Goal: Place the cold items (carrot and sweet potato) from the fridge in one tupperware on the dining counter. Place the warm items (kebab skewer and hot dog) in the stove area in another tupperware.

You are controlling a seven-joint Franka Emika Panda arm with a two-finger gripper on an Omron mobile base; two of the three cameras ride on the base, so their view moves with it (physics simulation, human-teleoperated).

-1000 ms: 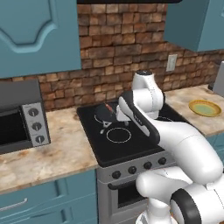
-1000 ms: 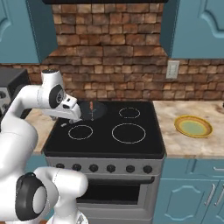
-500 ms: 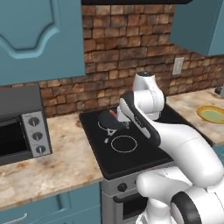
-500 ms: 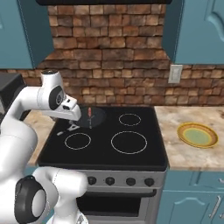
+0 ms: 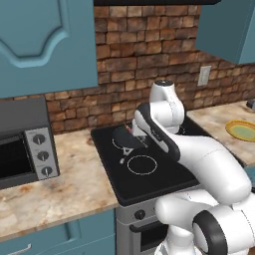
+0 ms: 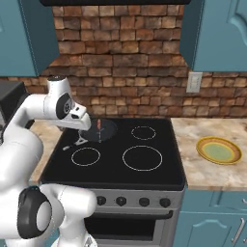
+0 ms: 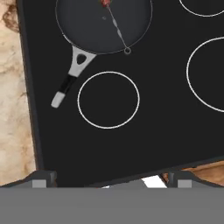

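Brown brick wall (image 6: 120, 72) runs behind the stove area (image 6: 120, 159), and blue cupboards (image 5: 45, 45) hang above it. Everything here is told from the stove.

At the near edge of the black cooktop (image 7: 144, 131), in the hand view, the gripper (image 7: 109, 180) hangs over the front rim with its two dark tips spread wide apart. Nothing is between them.

A bit farther in, on the front left side, is a bare white ring burner (image 7: 108, 99). Just behind that ring sits a dark round pan (image 7: 94, 30) on the back left burner. Its grey and black handle (image 7: 70, 78) points toward the front left corner of the stove.

Inside the pan lies the kebab skewer (image 7: 114, 24). It is a very thin stick with a small red piece at its far end. The top of the pan is cut off in the hand view, so the rest of the skewer is hard to make out.

Left of the stove, on the beige counter (image 5: 60, 194), stands a grey toaster oven (image 5: 25, 144). Right of the stove, a yellow plate (image 6: 218, 150) rests on the counter. It looks bare. A white wall socket (image 6: 194, 82) sits on the bricks behind it.
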